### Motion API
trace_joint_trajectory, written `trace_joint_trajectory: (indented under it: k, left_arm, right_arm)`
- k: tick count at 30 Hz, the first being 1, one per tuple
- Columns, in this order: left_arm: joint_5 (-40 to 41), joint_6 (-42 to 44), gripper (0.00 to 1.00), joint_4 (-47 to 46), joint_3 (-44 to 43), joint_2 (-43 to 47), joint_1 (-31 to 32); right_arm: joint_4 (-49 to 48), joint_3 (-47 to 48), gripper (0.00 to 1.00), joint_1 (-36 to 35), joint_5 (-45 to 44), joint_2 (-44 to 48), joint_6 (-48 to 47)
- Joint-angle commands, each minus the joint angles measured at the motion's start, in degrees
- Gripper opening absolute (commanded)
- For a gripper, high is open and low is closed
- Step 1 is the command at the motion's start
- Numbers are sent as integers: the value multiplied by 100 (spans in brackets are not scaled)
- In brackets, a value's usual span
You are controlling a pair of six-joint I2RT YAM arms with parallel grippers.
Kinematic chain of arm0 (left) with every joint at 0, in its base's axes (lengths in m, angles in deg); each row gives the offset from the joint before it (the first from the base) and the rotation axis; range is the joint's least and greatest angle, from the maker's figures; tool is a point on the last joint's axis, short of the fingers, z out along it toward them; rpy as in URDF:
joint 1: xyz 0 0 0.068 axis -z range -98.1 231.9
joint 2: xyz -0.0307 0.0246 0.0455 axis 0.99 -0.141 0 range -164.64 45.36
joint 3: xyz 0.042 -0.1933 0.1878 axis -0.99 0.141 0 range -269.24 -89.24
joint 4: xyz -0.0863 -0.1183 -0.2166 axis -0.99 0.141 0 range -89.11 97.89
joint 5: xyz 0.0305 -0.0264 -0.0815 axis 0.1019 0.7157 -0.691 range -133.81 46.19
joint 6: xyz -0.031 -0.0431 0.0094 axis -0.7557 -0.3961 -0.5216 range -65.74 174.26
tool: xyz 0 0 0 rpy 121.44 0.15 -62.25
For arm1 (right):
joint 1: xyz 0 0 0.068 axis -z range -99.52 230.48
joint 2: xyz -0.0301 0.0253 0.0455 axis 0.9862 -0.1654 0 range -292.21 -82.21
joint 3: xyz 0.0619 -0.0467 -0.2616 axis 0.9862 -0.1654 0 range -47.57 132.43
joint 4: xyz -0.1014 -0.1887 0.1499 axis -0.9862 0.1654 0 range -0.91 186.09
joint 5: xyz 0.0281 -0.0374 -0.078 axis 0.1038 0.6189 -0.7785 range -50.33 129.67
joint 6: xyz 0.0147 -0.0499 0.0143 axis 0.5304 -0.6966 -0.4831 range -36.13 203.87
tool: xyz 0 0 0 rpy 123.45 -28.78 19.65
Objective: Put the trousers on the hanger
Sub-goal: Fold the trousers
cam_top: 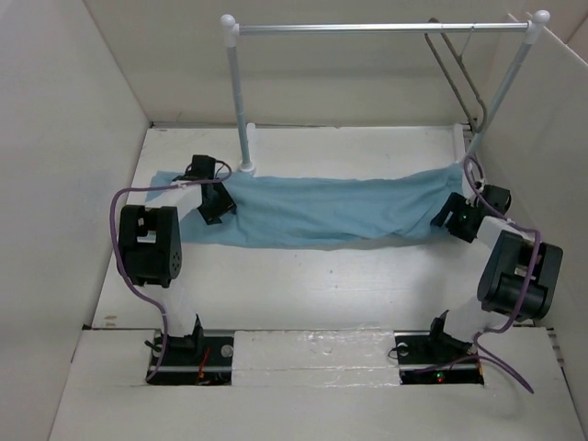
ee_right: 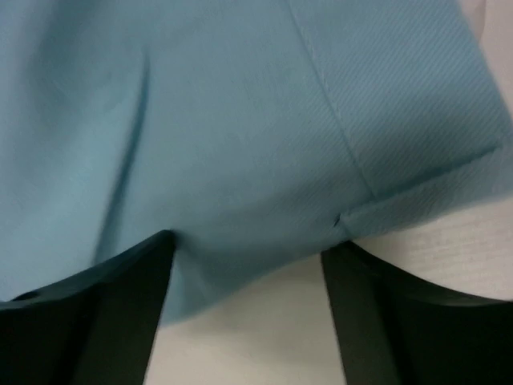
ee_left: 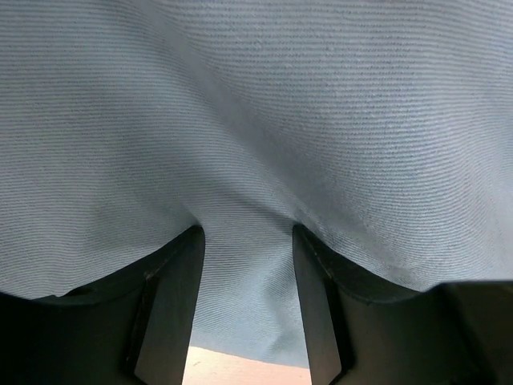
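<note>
Viewing from above: trousers (cam_top: 331,209) lay flat on the table (cam_top: 312,294), stretched out as a long band between the two sets of jaws. One end was at the left gripper (cam_top: 213,200), the other at the right gripper (cam_top: 452,216). Both grippers sat low at the cloth ends.

Left wrist view: fingers (ee_left: 172,305) stood apart with a moderate gap, jaws open. Light blue cloth filled the view ahead of the jaws, lay behind the fingertips and ran down through the gap. It looked smooth there, not bunched. A sliver of pale table showed under the cloth edge, low in the gap.

Right wrist view: fingers (ee_right: 120,321) stood wide apart, jaws open around the cloth edge. The cloth lay across the fingertips and ahead of them. A stitched hem (ee_right: 417,172) ran off past the right-hand finger. White table showed in the gap behind the cloth edge.

Hanger (cam_top: 457,69) hung by its hook from the white rail (cam_top: 377,28), beyond and above the right jaws, apart from the trousers. The rail's left post stood just beyond the left jaws, its foot at the far edge of the cloth
</note>
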Motion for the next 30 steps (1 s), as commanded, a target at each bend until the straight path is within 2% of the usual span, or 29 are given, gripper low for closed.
trace_joint_trajectory:
  k: [1,2,3,5,6,8,10,12,13,14,15,16,17,18,21,24,26,28,30]
  left_arm:
    - [-218,-5,45,179,163,-194,-256]
    - [-403,-23,46,198,251,-194,-388]
    - [-674,-32,46,180,487,-151,-546]
    - [-799,3,46,171,760,-45,-1115]
    - [-791,47,45,198,1040,112,-1337]
    - [-573,232,45,268,1410,401,-1985]
    - [-519,145,45,164,1701,683,-2261]
    - [-431,83,44,162,1938,1079,-2262]
    - [-379,83,44,363,1948,1211,-2262]
    - [-378,117,44,365,1948,1264,-2262]
    - [-317,153,44,469,1879,1334,-2262]
    - [-334,153,44,575,1861,1422,-2262]
    - [-421,162,45,576,1852,1667,-2175]
    - [-622,127,45,558,1825,1782,-1965]
    - [-922,83,44,637,1371,2081,-1473]
    - [-731,39,42,769,677,2205,-507]
    - [-703,82,28,647,429,2249,291]
    - [-677,48,13,437,147,2206,777]
    - [-686,30,1,339,-55,2013,1314]
  right_arm:
    - [-756,288,73,-83,17,-306,440]
    - [-757,244,62,-83,-53,-342,554]
    - [-748,183,39,-83,-97,-290,581]
    - [-556,-106,25,-5,-290,-53,494]
    - [-459,-212,14,144,-378,261,406]
    - [-100,-518,0,581,-458,780,74]
    - [138,-722,0,863,-388,1107,-165]
    - [473,-985,0,1076,-274,1476,-490]
    - [587,-1100,16,1286,-230,1886,-691]
    - [562,-1101,16,1288,-160,1890,-745]
    - [492,-1144,56,1288,-37,1960,-772]
    - [561,-979,70,1288,51,1943,-1007]
    - [1118,-804,78,1349,26,1900,-1184]
    - [1281,-654,86,1349,25,1864,-1272]
    - [1336,-573,93,1708,61,2083,-1300]
    - [906,-845,99,2060,200,2058,-967]
    - [381,-1038,100,2114,716,1795,-582]
    - [-43,-1135,100,2114,991,1225,-308]
    - [-1113,-1398,100,2114,1492,672,333]
